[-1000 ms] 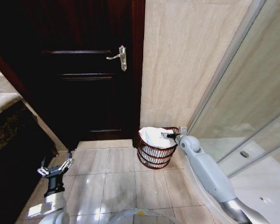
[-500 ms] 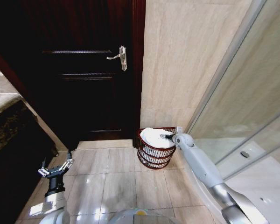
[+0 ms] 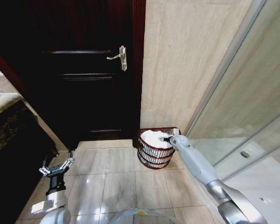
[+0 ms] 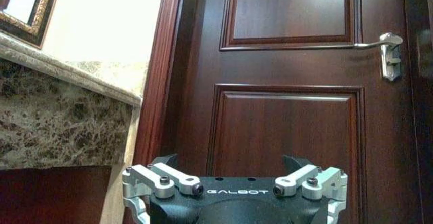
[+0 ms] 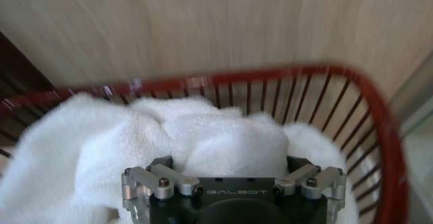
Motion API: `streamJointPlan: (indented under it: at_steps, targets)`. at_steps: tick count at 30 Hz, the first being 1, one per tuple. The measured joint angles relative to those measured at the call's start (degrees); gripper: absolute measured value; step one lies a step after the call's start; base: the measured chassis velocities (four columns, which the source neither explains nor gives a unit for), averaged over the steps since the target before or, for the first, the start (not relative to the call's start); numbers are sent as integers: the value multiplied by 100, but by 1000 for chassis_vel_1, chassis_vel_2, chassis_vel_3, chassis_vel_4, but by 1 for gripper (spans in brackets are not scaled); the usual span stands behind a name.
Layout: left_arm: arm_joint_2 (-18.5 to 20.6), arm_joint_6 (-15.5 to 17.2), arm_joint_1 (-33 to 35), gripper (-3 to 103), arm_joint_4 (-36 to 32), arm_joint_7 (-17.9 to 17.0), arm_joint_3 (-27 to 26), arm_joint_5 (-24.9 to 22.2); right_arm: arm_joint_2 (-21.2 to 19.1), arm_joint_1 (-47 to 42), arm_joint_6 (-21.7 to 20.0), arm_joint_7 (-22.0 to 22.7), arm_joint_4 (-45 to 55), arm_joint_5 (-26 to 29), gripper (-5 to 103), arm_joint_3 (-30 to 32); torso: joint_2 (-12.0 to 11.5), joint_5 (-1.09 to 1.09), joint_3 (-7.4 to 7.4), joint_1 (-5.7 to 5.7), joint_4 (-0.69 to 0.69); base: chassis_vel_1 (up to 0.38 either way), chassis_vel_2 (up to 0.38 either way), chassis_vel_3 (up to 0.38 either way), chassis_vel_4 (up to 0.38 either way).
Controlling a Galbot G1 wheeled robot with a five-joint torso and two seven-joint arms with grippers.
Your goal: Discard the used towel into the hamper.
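Towel (image 3: 155, 138) sits heaped in the hamper (image 3: 154, 156) — right gripper (image 3: 165, 138) at its rim, jaws open; left gripper (image 3: 56, 166) splayed wide, parked low.

Right gripper (image 3: 164, 138) jaws open at the towel (image 5: 223, 143).

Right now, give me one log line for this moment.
right gripper: inside hamper rim, on white towel | left gripper: idle, low near door | towel: in hamper
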Motion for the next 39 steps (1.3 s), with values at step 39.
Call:
streamJointPlan:
  at_steps: [39]
  targets:
    - [0, 20, -152, 100, 153, 15, 101, -50, -225, -459, 148, 342, 746, -512, 100, -246, 0, -2, -1, 0, 0, 0, 0, 0, 0]
